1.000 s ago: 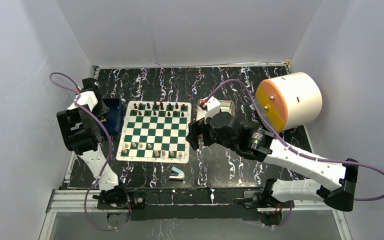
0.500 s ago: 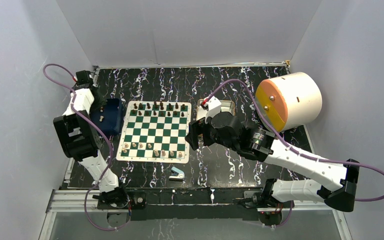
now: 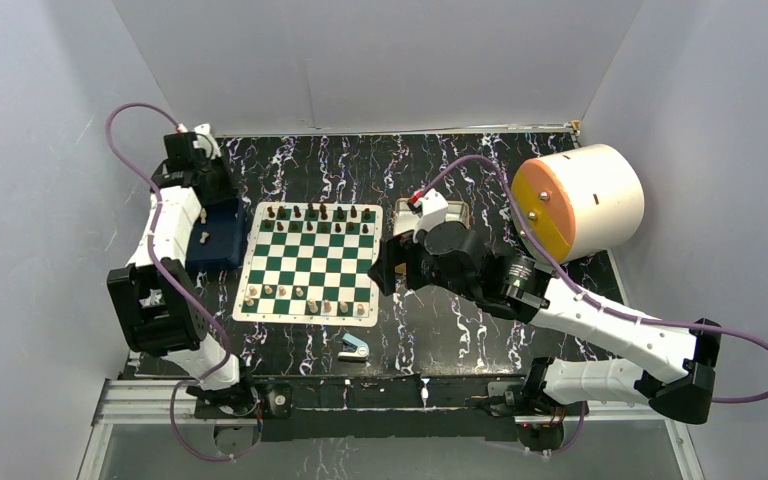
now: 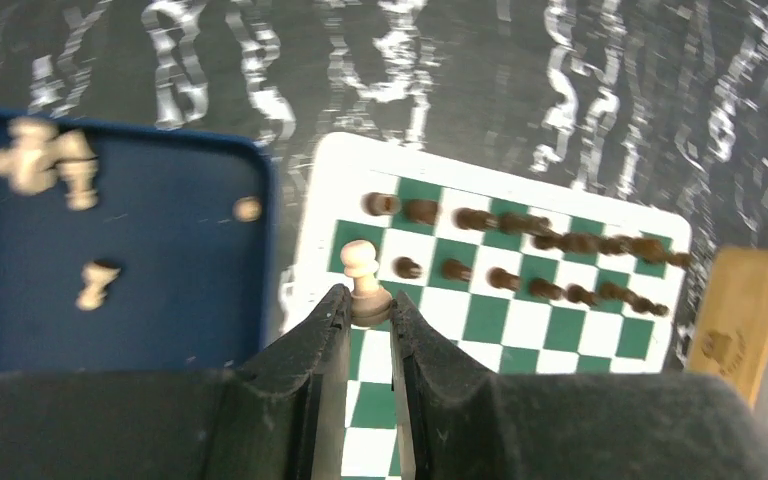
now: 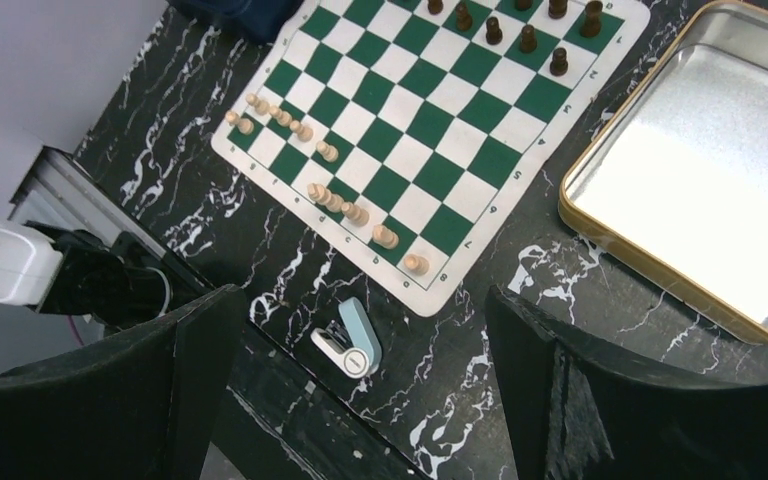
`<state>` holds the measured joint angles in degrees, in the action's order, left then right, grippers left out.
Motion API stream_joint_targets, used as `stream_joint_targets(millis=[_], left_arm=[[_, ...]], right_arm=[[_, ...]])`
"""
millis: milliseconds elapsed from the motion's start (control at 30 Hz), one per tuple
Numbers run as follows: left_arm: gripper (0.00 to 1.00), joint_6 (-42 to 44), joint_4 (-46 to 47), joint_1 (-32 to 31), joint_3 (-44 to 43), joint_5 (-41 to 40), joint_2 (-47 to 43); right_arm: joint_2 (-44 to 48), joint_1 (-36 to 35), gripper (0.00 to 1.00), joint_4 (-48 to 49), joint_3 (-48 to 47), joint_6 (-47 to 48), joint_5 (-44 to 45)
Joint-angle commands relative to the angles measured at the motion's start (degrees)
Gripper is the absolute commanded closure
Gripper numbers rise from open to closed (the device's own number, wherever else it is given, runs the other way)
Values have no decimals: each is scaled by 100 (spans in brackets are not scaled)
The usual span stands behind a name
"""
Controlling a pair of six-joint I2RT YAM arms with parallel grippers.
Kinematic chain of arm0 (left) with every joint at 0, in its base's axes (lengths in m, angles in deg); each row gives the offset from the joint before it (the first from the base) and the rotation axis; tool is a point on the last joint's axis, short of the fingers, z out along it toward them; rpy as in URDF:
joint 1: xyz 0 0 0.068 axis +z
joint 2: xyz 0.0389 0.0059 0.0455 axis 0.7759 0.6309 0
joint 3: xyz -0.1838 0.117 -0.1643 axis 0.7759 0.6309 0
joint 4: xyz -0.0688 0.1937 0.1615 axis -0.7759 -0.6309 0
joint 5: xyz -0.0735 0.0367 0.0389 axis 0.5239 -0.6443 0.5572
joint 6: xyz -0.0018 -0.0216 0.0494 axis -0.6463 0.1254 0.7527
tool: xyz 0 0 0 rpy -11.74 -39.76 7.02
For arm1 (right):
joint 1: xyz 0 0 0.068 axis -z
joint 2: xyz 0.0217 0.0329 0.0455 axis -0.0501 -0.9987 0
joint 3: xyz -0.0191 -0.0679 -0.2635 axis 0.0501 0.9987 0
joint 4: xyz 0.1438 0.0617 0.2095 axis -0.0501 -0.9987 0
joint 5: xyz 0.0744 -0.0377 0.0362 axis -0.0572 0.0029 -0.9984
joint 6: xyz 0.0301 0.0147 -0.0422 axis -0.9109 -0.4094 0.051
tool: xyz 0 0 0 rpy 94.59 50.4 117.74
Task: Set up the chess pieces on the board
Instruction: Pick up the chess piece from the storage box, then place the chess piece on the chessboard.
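The green-and-white board (image 3: 310, 262) lies mid-table. Dark chess pieces (image 3: 320, 213) stand in its far rows and pale ones (image 3: 305, 300) along its near rows. My left gripper (image 4: 365, 303) is shut on the base of a pale pawn (image 4: 361, 262), held upright in the air over the board's far-left corner (image 4: 325, 200), beside the dark blue tray (image 4: 160, 250). Several pale pieces (image 4: 35, 165) lie loose in that tray. To the right of the board, my right gripper (image 3: 385, 272) hangs open and holds nothing; its wrist view looks down on the board's near right corner (image 5: 430, 290).
A small blue-and-white stapler (image 3: 353, 347) lies in front of the board. A silver tin (image 5: 700, 180) sits right of the board, half hidden under my right arm from above. A big white drum with an orange face (image 3: 575, 200) stands at the far right. Walls close in on three sides.
My left arm has swung up and back toward the far-left corner with the pale pawn in its grip, uncovering the blue tray. The right arm has barely shifted.
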<state>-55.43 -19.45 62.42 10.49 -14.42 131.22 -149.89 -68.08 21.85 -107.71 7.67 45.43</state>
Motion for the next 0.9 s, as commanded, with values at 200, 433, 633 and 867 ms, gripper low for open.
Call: stream_joint_targets(millis=[200, 433, 633, 867], left_arm=[[89, 844, 887, -1310, 841, 1619, -1151], [94, 1333, 1952, -1909, 1959, 2516, -2157], [96, 1836, 2422, -2422, 2766, 3268, -2886], [99, 2031, 2550, -2771, 3215, 4088, -3202]], right_arm=[[-269, 323, 1, 61, -775, -115, -69], [-716, 1579, 8, 261, -992, -565, -2249], [-1083, 2126, 37, 327, -1197, -656, -3282], [-1713, 2241, 55, 391, -1557, -762, -3992]])
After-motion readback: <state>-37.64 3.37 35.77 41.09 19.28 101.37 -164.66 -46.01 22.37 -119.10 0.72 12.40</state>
